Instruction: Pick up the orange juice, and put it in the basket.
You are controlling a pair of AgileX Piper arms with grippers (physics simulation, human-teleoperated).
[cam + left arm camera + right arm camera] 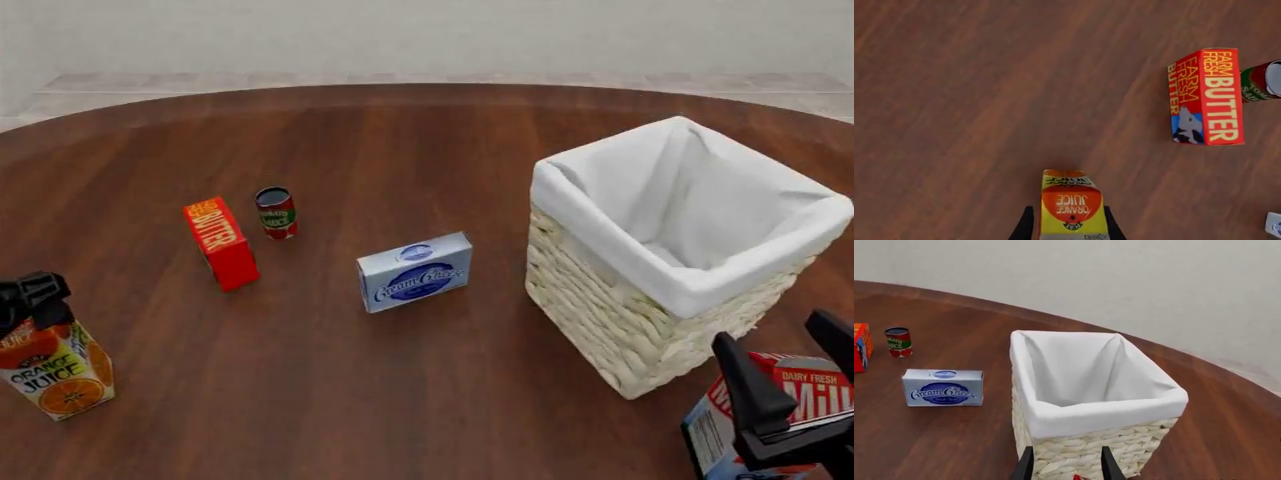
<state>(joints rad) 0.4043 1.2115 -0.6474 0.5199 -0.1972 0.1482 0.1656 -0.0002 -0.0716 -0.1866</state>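
Front view: left gripper [30, 292] clamps orange juice [56, 370] (upright).

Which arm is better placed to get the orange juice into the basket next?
Left. Its gripper has fingers on both sides of the orange juice at the table's near left. The right gripper sits by the milk carton, across the basket from the juice.
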